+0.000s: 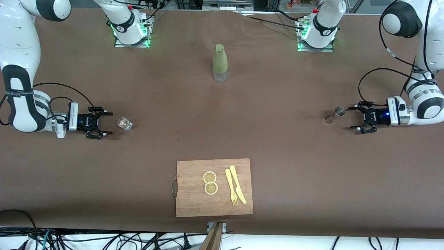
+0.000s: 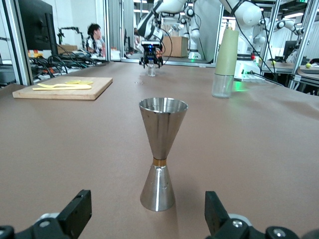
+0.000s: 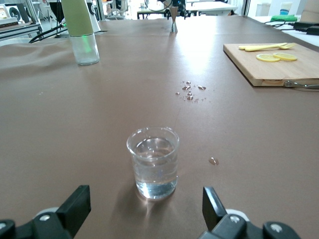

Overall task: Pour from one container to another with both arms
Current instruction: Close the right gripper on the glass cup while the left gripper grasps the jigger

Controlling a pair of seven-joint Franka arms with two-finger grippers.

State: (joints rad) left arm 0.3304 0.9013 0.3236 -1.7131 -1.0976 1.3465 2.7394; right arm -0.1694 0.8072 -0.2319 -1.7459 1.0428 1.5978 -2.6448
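From the front view, both arms are cut off at the frame edges, so only their lower links show. A brown counter [image 1: 277, 139] carries everything. A sleeved bottle [image 1: 220, 62] stands upright at its middle. Toward the right arm's end from the bottle, the right end effector [image 1: 104, 123] lies low and level, fingers spread wide, just short of a small glass [image 1: 124, 124]. Toward the left arm's end, the left end effector [image 1: 357, 118] is likewise wide apart beside a steel jigger [image 1: 334, 115]. Nearer the camera than the bottle lies a cutting board [image 1: 194, 201].

In the left wrist view, the jigger [image 2: 160, 152] stands upright ahead of the fingertips [image 2: 77, 211], untouched; a workshop with monitors is blurred past it.

In the right wrist view, the glass [image 3: 153, 162] holds clear liquid, upright, with droplets [image 3: 190, 92] on the counter.
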